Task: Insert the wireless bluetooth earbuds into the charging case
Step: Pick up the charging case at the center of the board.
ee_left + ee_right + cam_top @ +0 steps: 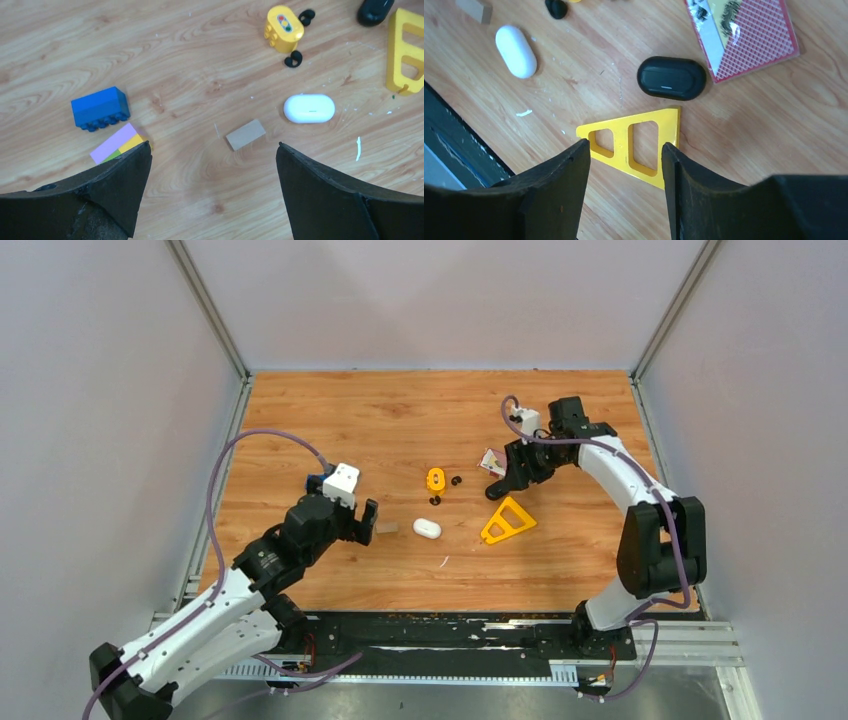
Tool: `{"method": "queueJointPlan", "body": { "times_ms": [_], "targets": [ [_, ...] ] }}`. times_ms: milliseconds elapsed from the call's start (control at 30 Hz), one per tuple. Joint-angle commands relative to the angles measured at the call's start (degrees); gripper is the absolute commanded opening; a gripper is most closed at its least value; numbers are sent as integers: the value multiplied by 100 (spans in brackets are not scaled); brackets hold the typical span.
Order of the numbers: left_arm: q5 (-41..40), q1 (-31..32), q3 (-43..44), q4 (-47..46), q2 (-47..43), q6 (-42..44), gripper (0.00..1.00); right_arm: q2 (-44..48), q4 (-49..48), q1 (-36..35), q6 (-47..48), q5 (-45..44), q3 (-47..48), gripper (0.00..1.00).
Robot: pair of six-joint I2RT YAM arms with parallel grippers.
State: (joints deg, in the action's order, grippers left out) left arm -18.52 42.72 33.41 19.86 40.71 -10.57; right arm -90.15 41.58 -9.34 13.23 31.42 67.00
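Note:
Two black earbuds lie by a yellow toy brick point(284, 28): one earbud point(306, 16) right of it, the other earbud point(293, 59) in front of it. A white charging case point(309, 108), lid closed, rests on the wooden table, right of a small tan block point(245, 134). A black charging case point(671, 78), also closed, lies just past the yellow triangle point(634, 145). My left gripper point(214, 145) is open, short of the tan block, nothing between its fingers. My right gripper point(625, 145) hovers open over the triangle, holding nothing.
A red patterned card point(744, 35) lies beside the black case. A blue brick point(100, 107) and a pastel block point(117, 144) sit by my left gripper's left finger. Grey walls enclose the table point(330, 420), and a black rail point(450, 635) runs along its near edge.

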Motion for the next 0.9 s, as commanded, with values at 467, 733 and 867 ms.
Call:
{"method": "queueJointPlan", "body": {
  "times_ms": [467, 733, 867],
  "targets": [
    [2004, 8, 96, -712, -41, 646, 98, -911, 2006, -668, 7999, -34, 1818, 47],
    [2453, 8, 361, -520, 560, 646, 95, -1362, 1400, -892, 8213, -494, 1528, 41],
    [2444, 8, 381, -490, 626, 635, 96, -1537, 1291, -984, 8296, -678, 1385, 41]
  ]
}}
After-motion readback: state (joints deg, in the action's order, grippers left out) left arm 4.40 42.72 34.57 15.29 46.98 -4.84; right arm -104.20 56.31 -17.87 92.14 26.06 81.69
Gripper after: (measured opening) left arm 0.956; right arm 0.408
